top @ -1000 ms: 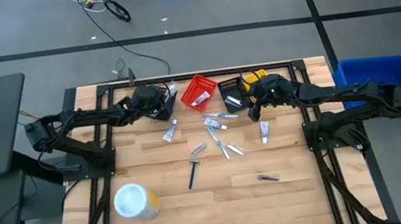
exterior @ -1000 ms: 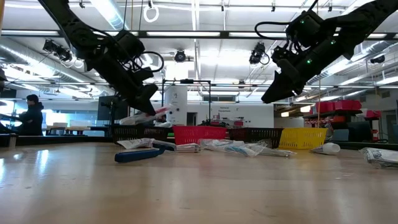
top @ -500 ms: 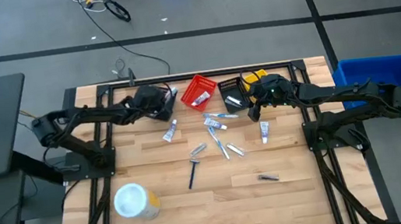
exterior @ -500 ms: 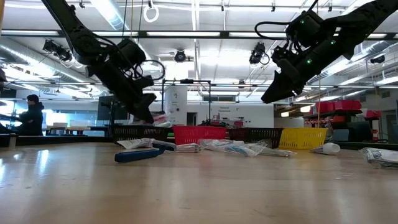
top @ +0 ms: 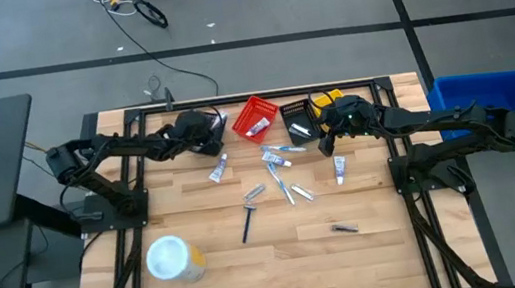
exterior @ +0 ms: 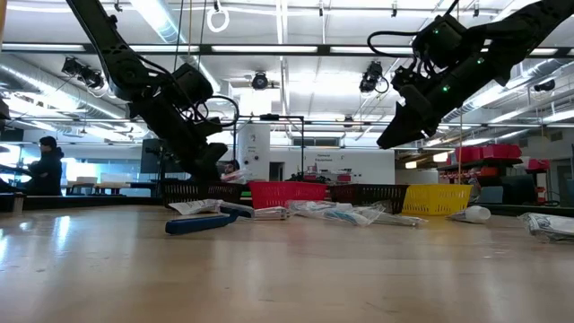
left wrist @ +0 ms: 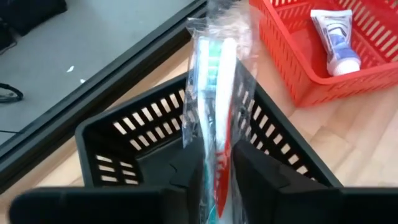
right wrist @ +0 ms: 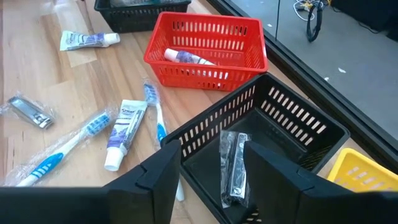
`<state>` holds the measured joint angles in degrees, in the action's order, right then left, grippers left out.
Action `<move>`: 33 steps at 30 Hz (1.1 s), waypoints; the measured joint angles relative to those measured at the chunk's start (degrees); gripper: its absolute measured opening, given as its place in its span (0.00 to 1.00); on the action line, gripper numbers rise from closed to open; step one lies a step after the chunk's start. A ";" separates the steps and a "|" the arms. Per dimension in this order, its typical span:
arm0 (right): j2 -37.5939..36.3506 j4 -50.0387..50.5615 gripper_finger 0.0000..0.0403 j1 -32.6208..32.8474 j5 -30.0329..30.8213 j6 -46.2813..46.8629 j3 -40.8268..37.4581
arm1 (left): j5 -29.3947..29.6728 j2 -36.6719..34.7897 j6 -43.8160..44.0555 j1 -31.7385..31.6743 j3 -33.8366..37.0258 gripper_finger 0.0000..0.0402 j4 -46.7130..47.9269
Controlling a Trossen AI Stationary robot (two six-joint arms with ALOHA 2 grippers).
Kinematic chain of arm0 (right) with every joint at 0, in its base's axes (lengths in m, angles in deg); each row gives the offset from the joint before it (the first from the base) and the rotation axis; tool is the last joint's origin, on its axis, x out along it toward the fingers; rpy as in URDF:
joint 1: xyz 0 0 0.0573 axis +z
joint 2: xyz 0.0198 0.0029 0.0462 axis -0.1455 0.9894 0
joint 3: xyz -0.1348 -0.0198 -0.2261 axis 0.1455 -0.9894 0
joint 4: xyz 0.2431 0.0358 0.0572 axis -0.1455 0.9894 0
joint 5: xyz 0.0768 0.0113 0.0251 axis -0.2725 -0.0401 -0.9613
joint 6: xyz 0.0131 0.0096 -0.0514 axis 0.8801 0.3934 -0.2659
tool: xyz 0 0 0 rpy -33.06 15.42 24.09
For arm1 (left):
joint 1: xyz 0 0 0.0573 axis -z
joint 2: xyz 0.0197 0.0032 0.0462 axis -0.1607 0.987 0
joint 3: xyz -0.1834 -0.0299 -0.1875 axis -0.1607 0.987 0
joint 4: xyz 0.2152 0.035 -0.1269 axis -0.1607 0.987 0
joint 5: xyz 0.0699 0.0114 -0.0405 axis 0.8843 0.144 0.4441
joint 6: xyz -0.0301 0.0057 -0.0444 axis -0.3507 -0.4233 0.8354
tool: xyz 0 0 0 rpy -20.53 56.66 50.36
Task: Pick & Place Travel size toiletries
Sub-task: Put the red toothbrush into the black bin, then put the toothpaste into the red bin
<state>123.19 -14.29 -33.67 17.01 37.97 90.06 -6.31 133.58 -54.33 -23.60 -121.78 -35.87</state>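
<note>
My left gripper [left wrist: 217,186] is opening on a toothbrush in a clear wrapper [left wrist: 214,81], just above a black basket [left wrist: 130,149] at the far left; the low view shows the gripper [exterior: 213,163] at rim height. A red basket [left wrist: 323,81] beside it holds a small tube [left wrist: 333,37]. My right gripper [right wrist: 214,186] hangs open over a second black basket [right wrist: 292,124], in which a dark wrapped item [right wrist: 233,165] lies. More toiletries lie loose on the table: tubes [top: 218,168], toothbrushes [top: 275,157] and a dark stick [top: 247,226]. My left gripper is loosening from the wrapped toothbrush at its red handle end [left wrist: 221,168] between its two fingers [left wrist: 189,177]. The fingers slant down from the table's left side and lie along the brush. Its head end [left wrist: 211,56] points ahead past the basket's far wall, clear of the table.
A yellow basket [right wrist: 367,174] stands at the far right of the row. A round white-lidded tub [top: 173,259] stands near the front left. A nail clipper [right wrist: 28,111] and a small dark item [top: 345,228] lie on the wood. A person [exterior: 43,170] stands far behind the table.
My left gripper has sunk with the toothbrush toward the black basket at the far left; the brush now sits at about rim height instead of well above it.
</note>
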 joint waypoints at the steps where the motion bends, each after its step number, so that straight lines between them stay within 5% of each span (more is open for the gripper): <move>1: 0.02 0.00 0.47 0.00 0.00 0.00 0.00 | 0.02 0.00 -0.26 0.14 0.00 0.27 -0.01; 9: 0.02 0.00 0.53 0.00 -0.02 0.01 0.00 | 0.78 -0.93 0.28 2.21 0.00 0.37 0.21; 20: 0.01 0.02 0.51 0.00 -0.04 0.02 0.00 | 3.93 -10.83 2.95 6.80 -1.47 0.36 3.43; 33: 0.01 0.02 0.52 0.00 -0.20 0.01 0.00 | -3.83 -15.21 12.70 15.17 -1.51 0.36 9.23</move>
<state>123.20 -14.27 -33.67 16.81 37.98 90.06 -10.14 118.37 -41.63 -8.43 -123.29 -26.64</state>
